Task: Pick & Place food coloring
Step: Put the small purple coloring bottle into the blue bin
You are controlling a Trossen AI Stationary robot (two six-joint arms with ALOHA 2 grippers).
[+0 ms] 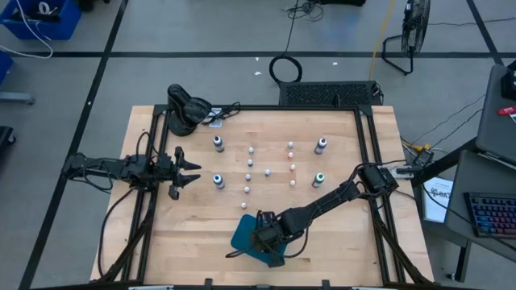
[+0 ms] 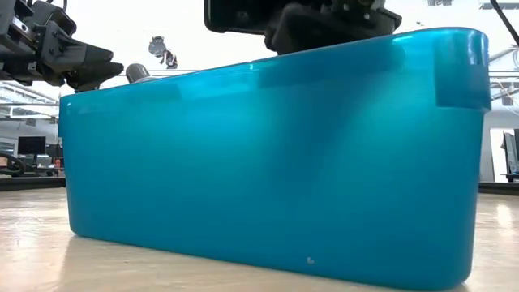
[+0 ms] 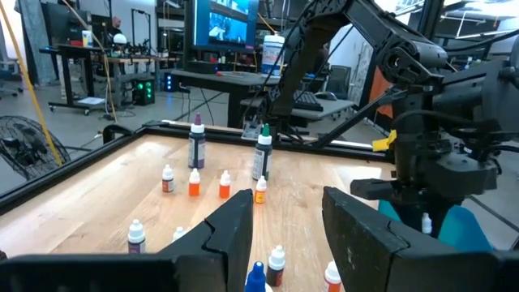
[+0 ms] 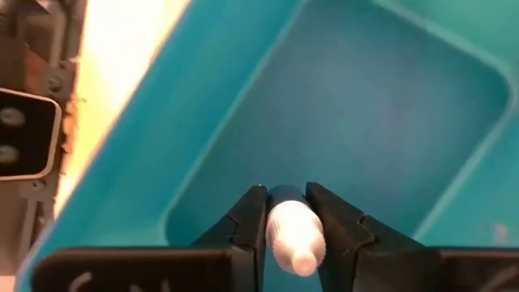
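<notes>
Food coloring bottles (image 1: 250, 171) stand scattered across the middle of the table (image 1: 339, 234); one small whitish dropper bottle (image 4: 290, 235) is clamped between the right gripper's (image 4: 285, 219) fingers, directly above the teal tray (image 4: 389, 105) at the near edge. Left gripper (image 1: 190, 171) hovers at the table's left side, fingers narrowly parted, holding nothing.

Both arms matte black, jointed segments with boxy housings. Left arm (image 1: 109, 167): loose black cables looped along it, running off the table's left edge. Right arm (image 1: 339, 197): chunky rounded joint block at the right edge, a cable bundle trailing from it. Left fingers (image 3: 231, 235): black, flat, angular, stepped inner faces. Right fingers (image 4: 247, 219): same black wedge profile; faint white scrawled markings on the wrist body below them.
</notes>
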